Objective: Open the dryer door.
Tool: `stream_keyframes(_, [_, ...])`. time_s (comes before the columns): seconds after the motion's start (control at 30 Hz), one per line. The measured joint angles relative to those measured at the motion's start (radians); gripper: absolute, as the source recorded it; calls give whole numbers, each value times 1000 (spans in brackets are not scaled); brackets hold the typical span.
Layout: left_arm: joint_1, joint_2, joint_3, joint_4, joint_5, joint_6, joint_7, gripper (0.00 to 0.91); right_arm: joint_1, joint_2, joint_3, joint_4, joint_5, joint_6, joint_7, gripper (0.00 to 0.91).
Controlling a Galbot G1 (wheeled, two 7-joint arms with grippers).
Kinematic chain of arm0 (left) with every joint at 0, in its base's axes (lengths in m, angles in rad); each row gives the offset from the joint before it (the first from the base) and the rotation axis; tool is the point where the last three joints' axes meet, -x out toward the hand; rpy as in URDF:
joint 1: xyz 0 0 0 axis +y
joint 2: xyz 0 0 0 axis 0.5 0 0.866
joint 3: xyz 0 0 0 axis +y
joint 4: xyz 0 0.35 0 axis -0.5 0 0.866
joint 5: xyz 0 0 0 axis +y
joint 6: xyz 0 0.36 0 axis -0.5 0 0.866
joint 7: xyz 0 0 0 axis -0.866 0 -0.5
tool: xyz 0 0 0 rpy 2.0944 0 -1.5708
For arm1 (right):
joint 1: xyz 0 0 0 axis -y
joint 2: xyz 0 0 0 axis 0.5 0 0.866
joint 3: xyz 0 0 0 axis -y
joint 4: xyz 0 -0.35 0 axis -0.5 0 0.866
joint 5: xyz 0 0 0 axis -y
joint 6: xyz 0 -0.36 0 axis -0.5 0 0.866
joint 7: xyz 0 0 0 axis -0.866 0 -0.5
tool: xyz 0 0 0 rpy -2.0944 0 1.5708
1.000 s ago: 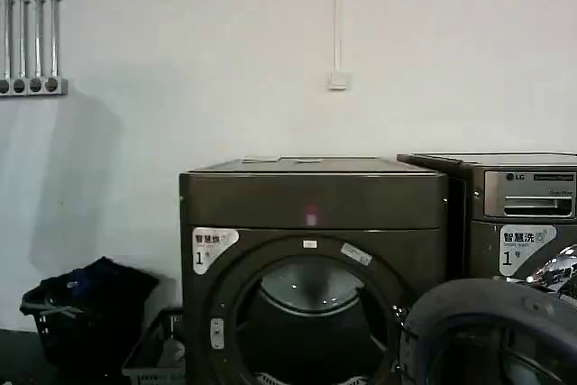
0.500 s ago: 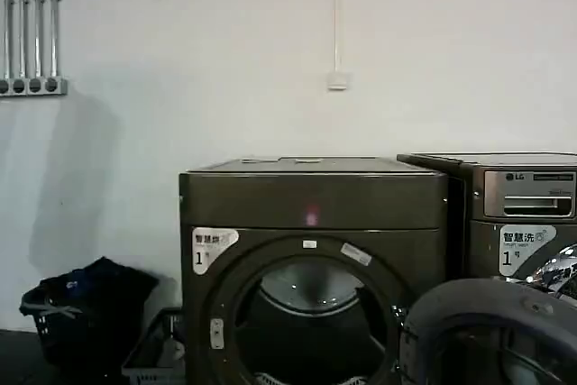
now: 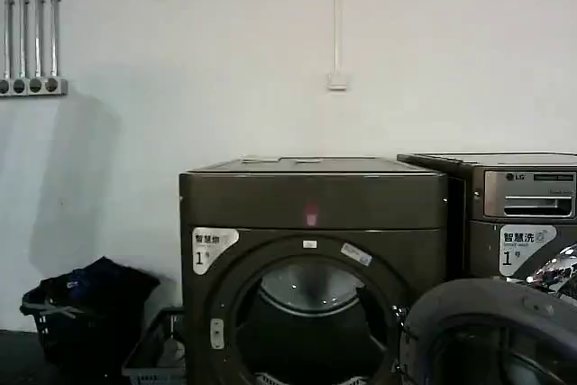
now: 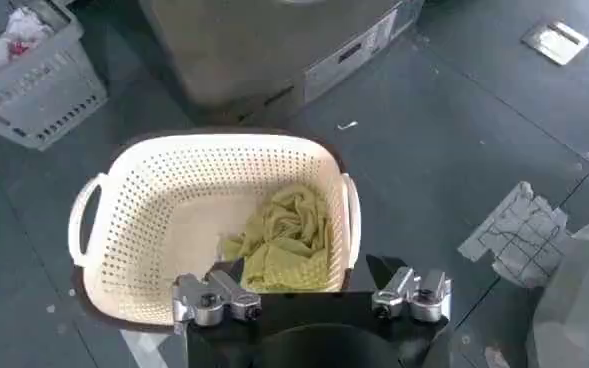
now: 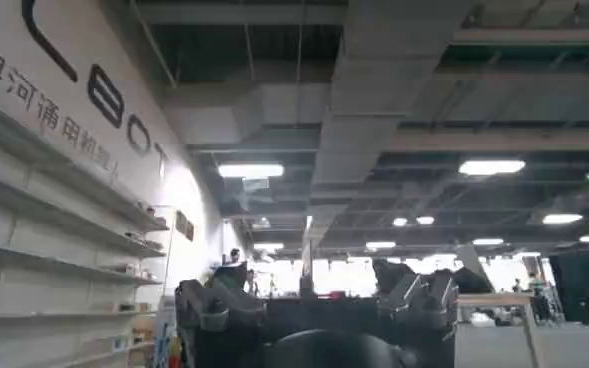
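The left claw point(image 4: 312, 300) hangs with fingers apart over a cream perforated plastic laundry basket point(image 4: 134, 200) holding a yellow-green cloth point(image 4: 284, 240) on the dark floor point(image 4: 454, 130). The right claw point(image 5: 319, 300), fingers apart, points up toward a ceiling with strip lights point(image 5: 250, 171). The round dark-glass dryer door point(image 3: 491, 335) stands swung open at near right, beside the dark grey-brown dryer point(image 3: 311, 191) against a white wall point(image 3: 225, 42).

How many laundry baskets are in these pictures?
3: a cream basket holding yellow cloth under the left gripper, a grey basket beside the machine, a dark basket against the wall. Others may be hidden.
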Motion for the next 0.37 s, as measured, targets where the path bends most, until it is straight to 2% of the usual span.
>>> stream_keyframes(0.37, [8,-4,0,-2,42,0,26,907,1,-2,1,8,-1,-1,-3,907])
